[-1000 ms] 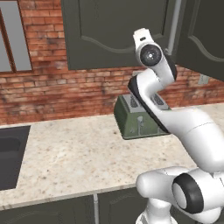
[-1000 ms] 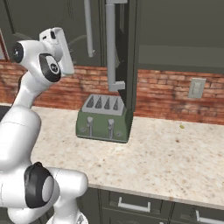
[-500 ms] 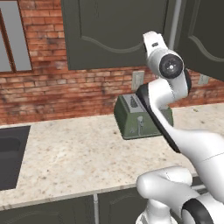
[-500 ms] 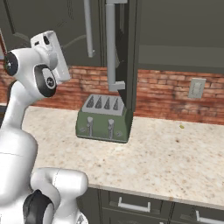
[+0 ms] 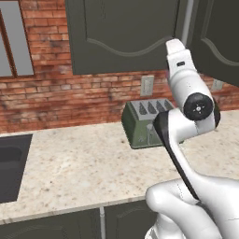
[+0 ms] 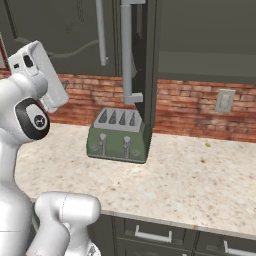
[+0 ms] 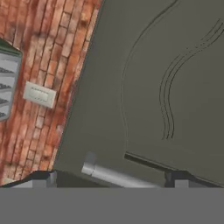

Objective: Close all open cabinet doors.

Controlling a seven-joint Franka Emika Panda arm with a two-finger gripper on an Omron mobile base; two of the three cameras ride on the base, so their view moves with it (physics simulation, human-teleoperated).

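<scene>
The left cabinet door (image 5: 121,32) lies flat against its cabinet, its grey bar handle (image 5: 186,21) at its right edge. The door beside it (image 5: 219,37) stands swung out toward me; the right base view shows it edge-on (image 6: 147,50) with its handle (image 6: 126,50) and the dark cabinet interior (image 6: 205,35) behind. My gripper (image 7: 111,183) is open and holds nothing. It faces the left door (image 7: 175,65), whose handle (image 7: 118,177) runs across between the two finger tips; contact cannot be made out. My hand (image 5: 179,60) is raised in front of that door's lower right corner.
A green four-slot toaster (image 5: 144,123) stands on the speckled counter (image 5: 70,172) against the brick wall, right under the two doors. Wall outlets (image 5: 147,86) (image 6: 225,100) sit on the brick. A dark sink (image 5: 9,168) and a window (image 5: 14,42) lie far left.
The arm has swung, carrying the hand rightward in the left base view and lower-left in the right base view. Doors, toaster and cameras have not moved.
</scene>
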